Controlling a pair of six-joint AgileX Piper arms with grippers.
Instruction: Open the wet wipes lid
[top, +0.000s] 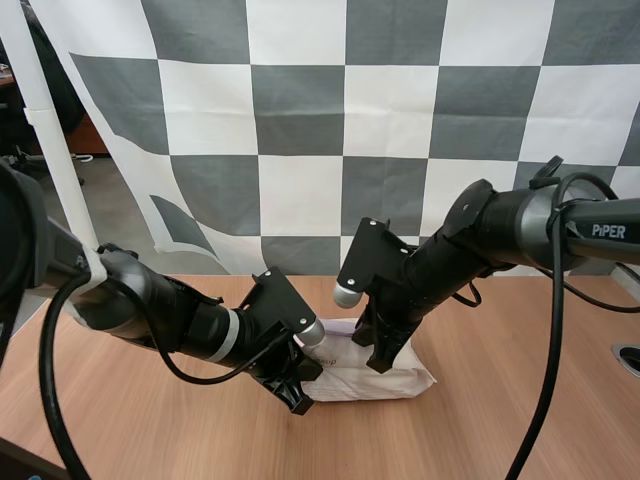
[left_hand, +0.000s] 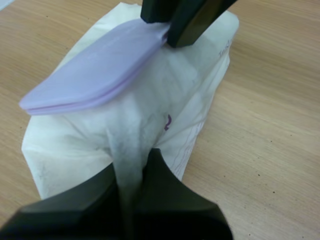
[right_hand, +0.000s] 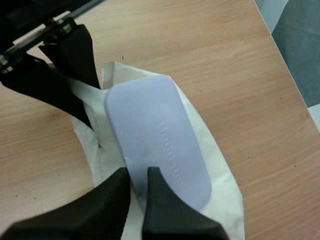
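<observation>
**Item:** pack of wet wipes (top: 375, 375), lying mid-tabletop (top: 500, 430), well clear of its edges.

**Grips:**
- Your left gripper (left_hand: 132, 166) is clenched on a fold of the white wrapper at one end of the pack.
- Your right gripper (right_hand: 137, 175) is closing on the edge of the purple lid (right_hand: 155, 135).

**Progress:** only the left hold is made. The lid appears barely raised, so you have yet to swing it open.

**Writing:**
- "PiPER" is printed on your right arm (top: 607, 230).
- A raised word runs along the lid, but you cannot read it.
- The purple print on the wrapper is illegible.

Bright, even light leaves only soft shadows on the table (top: 500, 440).
</observation>
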